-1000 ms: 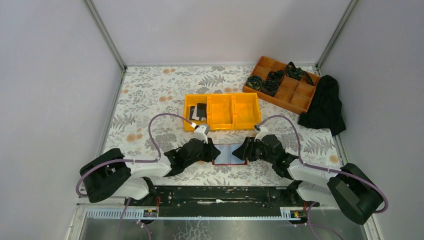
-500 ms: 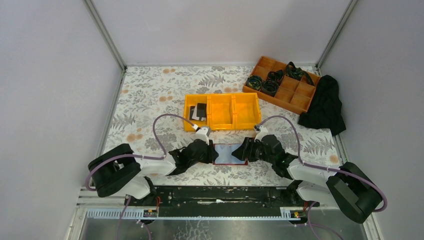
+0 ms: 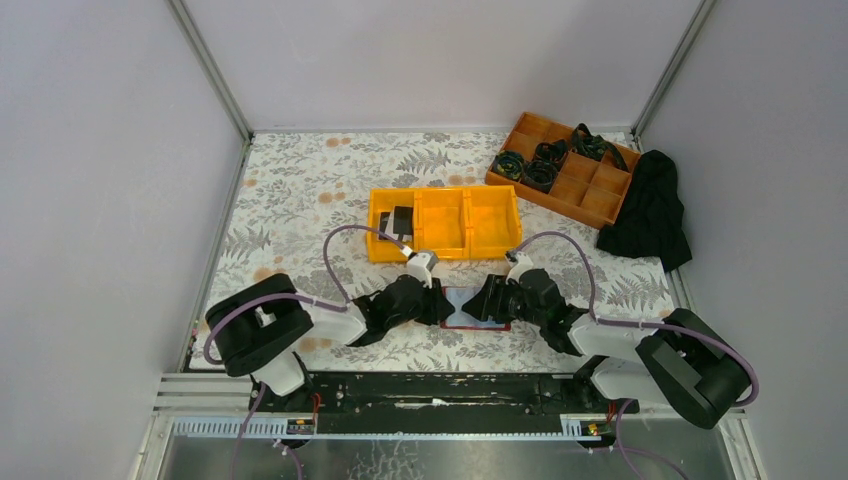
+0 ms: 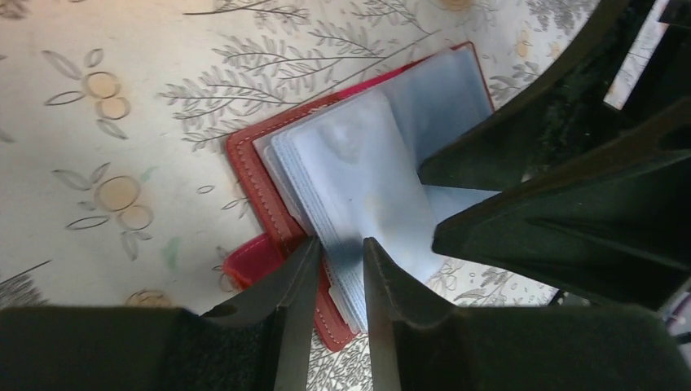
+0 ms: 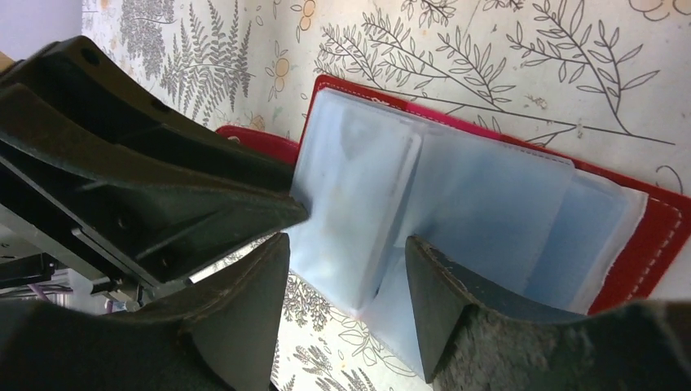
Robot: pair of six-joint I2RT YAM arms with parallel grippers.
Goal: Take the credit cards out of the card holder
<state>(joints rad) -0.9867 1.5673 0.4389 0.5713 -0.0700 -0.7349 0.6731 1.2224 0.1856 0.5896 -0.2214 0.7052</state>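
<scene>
My left gripper (image 4: 341, 244) part open at the edge of the clear sleeves (image 4: 358, 163), my right gripper (image 5: 346, 244) standing spread astride one sleeve, both meeting over the open card holder (image 4: 259, 183) lying on the floral table (image 4: 122, 98), credit cards (image 3: 400, 222) sitting in the yellow bin's (image 3: 445, 228) left compartment beyond.

One yellow bin (image 3: 470, 252) has three compartments. Its left compartment holds at least two credit cards (image 3: 398, 222), black and grey-white; the exact number is hard to tell. Just in front of the bin lies one red card holder (image 3: 470, 310), its clear sleeves (image 4: 358, 163) stacked too closely to count. Behind and to the right of the bin are one brown divided tray (image 3: 598, 203) with about four black coils (image 3: 540, 175) and one black cloth (image 3: 650, 215). Two robot arms (image 3: 335, 325) reach in from in front of the bin.
</scene>
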